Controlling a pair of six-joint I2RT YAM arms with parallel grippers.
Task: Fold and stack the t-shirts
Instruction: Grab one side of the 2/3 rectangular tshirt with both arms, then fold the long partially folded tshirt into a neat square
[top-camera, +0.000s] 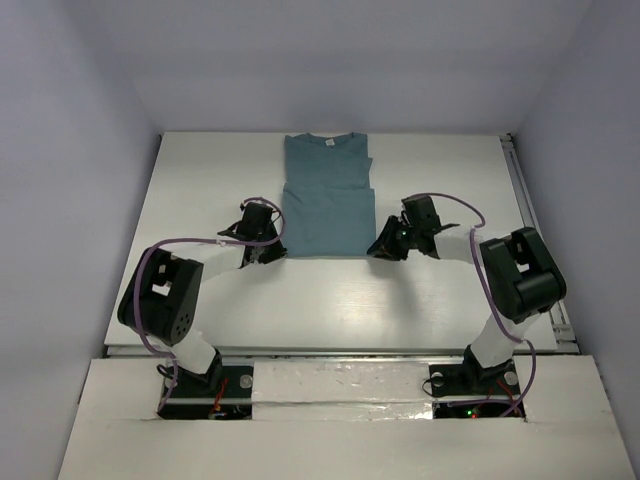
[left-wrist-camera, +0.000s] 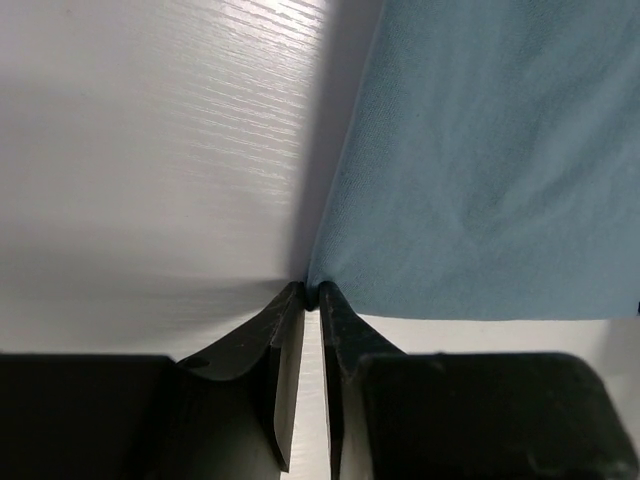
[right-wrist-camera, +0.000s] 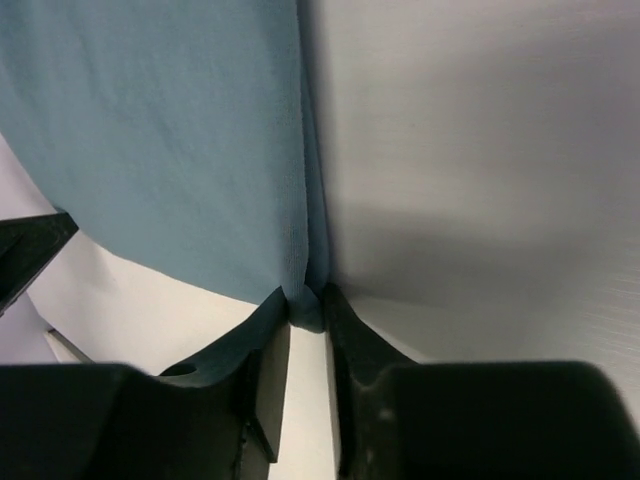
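Observation:
A teal t-shirt (top-camera: 327, 195) lies on the white table (top-camera: 330, 300) at the back middle, sides folded in, its white neck label at the far end. My left gripper (top-camera: 275, 252) is shut on the shirt's near left corner; in the left wrist view the gripper (left-wrist-camera: 312, 292) pinches the tip of the teal cloth (left-wrist-camera: 480, 160). My right gripper (top-camera: 378, 250) is shut on the near right corner; in the right wrist view the gripper (right-wrist-camera: 307, 300) holds a bunched fold of the shirt (right-wrist-camera: 170, 130) between its jaws.
White walls close in the table at the back and both sides. A metal rail (top-camera: 535, 230) runs along the table's right edge. Both arm bases stand at the near edge.

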